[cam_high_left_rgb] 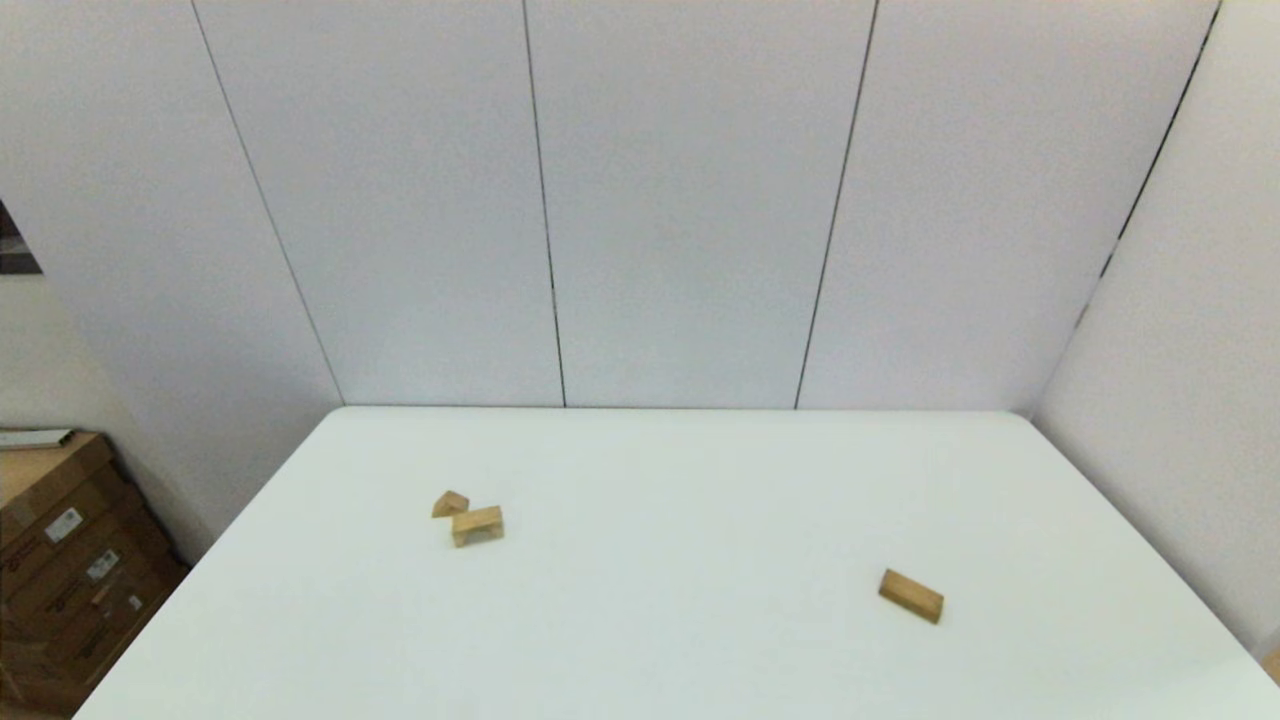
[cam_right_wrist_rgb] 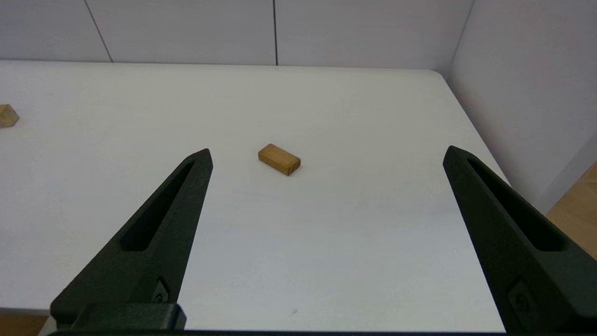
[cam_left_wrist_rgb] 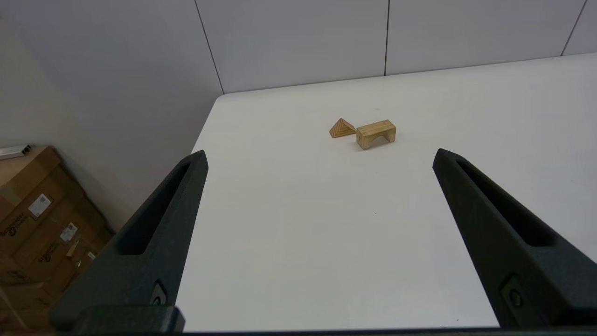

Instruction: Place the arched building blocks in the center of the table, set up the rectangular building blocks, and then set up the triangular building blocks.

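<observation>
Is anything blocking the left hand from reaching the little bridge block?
Nothing visible. Only bare table lies between the open left hand and the arched block. The triangle block sits right beside it.

Table: triangular block at left, arched block just beside it, to its right and nearer; rectangular block well apart at right, nearer still.

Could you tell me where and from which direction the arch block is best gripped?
Probably from above, pinching the two long flat faces of the arch block near its middle. It stands upright on its two legs, so those faces are parallel and open. The triangle sits close at one end, so an end-to-end grip looks crowded. The open left gripper is nearest.
</observation>
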Controlling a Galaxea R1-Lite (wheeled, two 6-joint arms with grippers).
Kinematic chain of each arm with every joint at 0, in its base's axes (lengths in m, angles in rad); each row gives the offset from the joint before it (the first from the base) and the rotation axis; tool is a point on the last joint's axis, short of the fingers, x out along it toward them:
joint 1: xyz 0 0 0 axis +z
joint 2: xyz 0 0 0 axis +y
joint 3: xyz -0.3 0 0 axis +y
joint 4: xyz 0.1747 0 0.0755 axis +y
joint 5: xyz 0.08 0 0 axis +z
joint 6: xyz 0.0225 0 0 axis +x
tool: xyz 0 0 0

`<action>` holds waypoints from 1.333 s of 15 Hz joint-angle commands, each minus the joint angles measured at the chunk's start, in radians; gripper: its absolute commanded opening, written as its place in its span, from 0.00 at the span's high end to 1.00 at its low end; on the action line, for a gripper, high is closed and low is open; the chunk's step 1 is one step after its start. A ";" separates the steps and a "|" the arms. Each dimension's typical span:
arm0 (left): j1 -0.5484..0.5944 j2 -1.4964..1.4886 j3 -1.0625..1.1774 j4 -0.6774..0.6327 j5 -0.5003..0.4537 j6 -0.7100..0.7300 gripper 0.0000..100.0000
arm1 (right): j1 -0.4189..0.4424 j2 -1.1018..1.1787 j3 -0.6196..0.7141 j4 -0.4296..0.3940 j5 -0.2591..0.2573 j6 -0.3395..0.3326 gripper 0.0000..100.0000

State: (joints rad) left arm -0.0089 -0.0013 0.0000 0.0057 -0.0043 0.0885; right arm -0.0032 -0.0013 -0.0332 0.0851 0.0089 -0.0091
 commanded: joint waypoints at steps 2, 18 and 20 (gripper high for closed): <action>0.000 0.001 0.000 0.000 0.000 0.000 0.00 | 0.000 0.001 -0.001 0.001 0.002 0.000 0.00; 0.000 0.001 0.000 0.002 -0.006 0.017 0.00 | 0.000 0.001 -0.001 0.001 0.002 0.000 0.00; 0.000 0.001 0.000 0.002 -0.011 0.016 0.00 | 0.000 0.001 -0.001 0.001 0.000 0.000 0.00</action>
State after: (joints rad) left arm -0.0081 -0.0013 0.0000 0.0077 -0.0134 0.1038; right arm -0.0032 -0.0013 -0.0336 0.0855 0.0089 -0.0091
